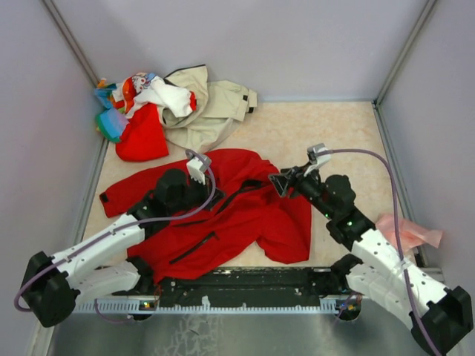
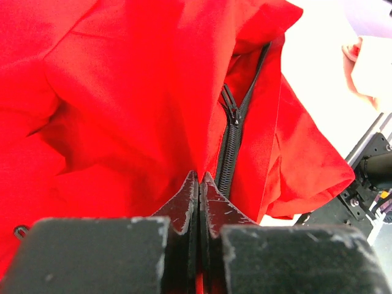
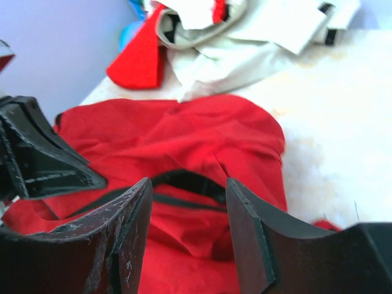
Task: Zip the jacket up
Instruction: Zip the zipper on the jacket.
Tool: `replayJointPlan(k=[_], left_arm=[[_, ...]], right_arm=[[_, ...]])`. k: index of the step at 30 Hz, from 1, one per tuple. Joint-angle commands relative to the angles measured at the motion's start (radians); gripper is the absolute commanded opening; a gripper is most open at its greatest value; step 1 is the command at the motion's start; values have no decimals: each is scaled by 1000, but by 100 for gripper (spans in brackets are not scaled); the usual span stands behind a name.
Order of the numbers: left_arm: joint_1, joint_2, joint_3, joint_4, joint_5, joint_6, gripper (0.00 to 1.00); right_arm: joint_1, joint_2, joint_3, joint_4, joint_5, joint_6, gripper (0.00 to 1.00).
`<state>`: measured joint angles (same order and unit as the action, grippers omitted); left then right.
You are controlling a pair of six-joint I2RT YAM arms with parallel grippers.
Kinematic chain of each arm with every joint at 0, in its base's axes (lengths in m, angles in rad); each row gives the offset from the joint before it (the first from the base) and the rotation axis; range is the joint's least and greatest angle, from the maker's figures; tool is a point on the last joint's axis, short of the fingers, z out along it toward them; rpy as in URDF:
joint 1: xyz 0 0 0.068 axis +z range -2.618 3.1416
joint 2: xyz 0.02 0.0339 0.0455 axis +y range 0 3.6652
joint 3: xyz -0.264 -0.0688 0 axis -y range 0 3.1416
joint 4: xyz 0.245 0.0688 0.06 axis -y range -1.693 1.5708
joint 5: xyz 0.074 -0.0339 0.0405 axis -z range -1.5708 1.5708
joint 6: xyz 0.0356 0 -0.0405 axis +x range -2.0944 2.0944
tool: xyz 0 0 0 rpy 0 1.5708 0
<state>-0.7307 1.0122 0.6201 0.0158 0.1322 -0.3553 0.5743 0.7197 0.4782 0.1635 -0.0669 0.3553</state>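
Red jacket point(image 1: 245, 215): laid rumpled, front up, across the lower centre of the top view, just ahead of the arm bases.
Zipper slider point(image 2: 234, 115): seen right of centre in the left wrist view. Joined teeth run below it and the track lies parted above, so the zip is judged only partly done up.
Left gripper point(image 2: 199, 180): jaws pressed fully together on a fold of the red cloth, just left of the teeth.
Right gripper point(image 3: 187, 190): jaws held well apart with nothing between them, poised over the jacket's upper right part. The black band framed between them may be the collar edge or the open track.
Step in hand: the cloth is being anchored while the slider is approached.
Next move: the pull tab must be pinched by the free gripper and drawn toward the collar, with the cloth kept taut.
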Motion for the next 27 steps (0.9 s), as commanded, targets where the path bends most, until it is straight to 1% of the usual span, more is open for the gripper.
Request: replayJointPlan(k=[1,4,7,13,20,27], left_arm=[[-1,-10,79,-15,46,55,0],[-1,-23,96,-16,42,62,0],[-1,-37,114,-13,33,62,0],[-1,-49,118,8,14,57,0],[-1,-64,89,37,31,78,0],[-1,-79,69,58,42,80,0]], right_arm=[[17,142,162,38,-171,-69,51],[59,245,234,30,-181,-94,50],[105,298,259,33,-170,-123,50],[139,292,184,75,-134,-139,50],[140,286,116,164,-126,-16,61],[122,342,88,314,-149,152,64]])
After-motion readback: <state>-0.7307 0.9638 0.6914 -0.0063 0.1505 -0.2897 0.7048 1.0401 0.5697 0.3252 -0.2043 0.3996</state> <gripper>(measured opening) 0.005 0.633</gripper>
